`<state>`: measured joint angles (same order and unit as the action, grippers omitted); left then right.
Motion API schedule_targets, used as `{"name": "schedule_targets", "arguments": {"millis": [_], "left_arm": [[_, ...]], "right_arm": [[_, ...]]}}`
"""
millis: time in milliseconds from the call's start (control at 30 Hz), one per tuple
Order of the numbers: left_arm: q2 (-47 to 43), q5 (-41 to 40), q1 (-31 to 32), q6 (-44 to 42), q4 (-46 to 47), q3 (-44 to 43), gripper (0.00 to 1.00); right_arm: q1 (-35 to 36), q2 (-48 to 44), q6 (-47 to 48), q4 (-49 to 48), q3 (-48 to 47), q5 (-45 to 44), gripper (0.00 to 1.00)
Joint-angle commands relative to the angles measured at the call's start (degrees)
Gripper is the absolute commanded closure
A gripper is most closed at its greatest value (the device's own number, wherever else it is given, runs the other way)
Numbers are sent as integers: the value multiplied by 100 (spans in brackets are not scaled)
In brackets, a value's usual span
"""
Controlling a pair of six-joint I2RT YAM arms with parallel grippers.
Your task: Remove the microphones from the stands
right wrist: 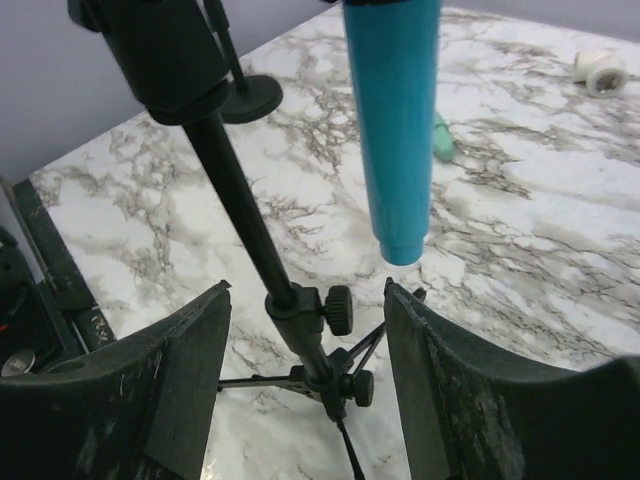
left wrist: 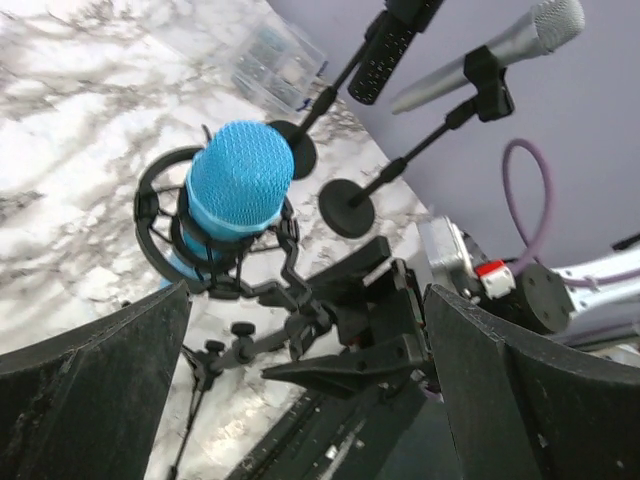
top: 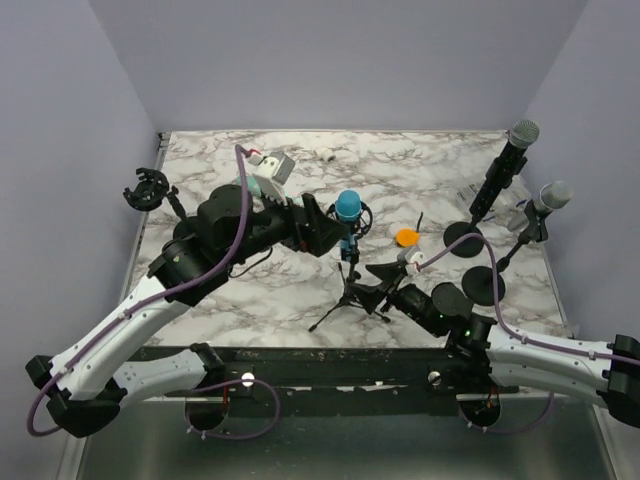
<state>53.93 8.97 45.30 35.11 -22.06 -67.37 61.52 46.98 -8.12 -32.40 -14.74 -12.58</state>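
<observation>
The left pincer (left wrist: 308, 300) gapes wide, with the blue microphone (left wrist: 240, 180) just ahead of its fingers, seated atop the stand (right wrist: 243, 215). The right pincer (right wrist: 305, 290) is also spread, the stand's pole between its fingers, touching neither.

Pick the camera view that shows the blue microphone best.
Left wrist: the blue microphone sits close, grille and shock mount clear. Right wrist shows only its lower barrel; top external shows its head small.
</observation>
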Motion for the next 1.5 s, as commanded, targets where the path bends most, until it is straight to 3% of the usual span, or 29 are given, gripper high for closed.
{"name": "schedule_targets", "arguments": {"millis": [0,267,833,1100,1267,1467], "left_arm": [[726,-1799,598,-875,-883,-983,3],[1945,-2905,1137,-1353,-1757,-2323,6],[2544,-3070,1271,-1264,-1706,-2431,26],[2818,-3038,1338,-1253,-1739,-2576,43],[2868,-3129,1393,-1265,-1766,-2729,61],[2864,-3103,1459,-1331,-1816,-2976,74]], "right_arm": [[32,-371,-102,138,213,-639,34],[34,-439,-145,163,274,-1038,30],[29,88,-154,15,182,-749,30],[30,-2,-142,49,191,-785,30],[31,-39,-130,59,200,-765,30],[27,93,-62,59,148,-651,30]]}}
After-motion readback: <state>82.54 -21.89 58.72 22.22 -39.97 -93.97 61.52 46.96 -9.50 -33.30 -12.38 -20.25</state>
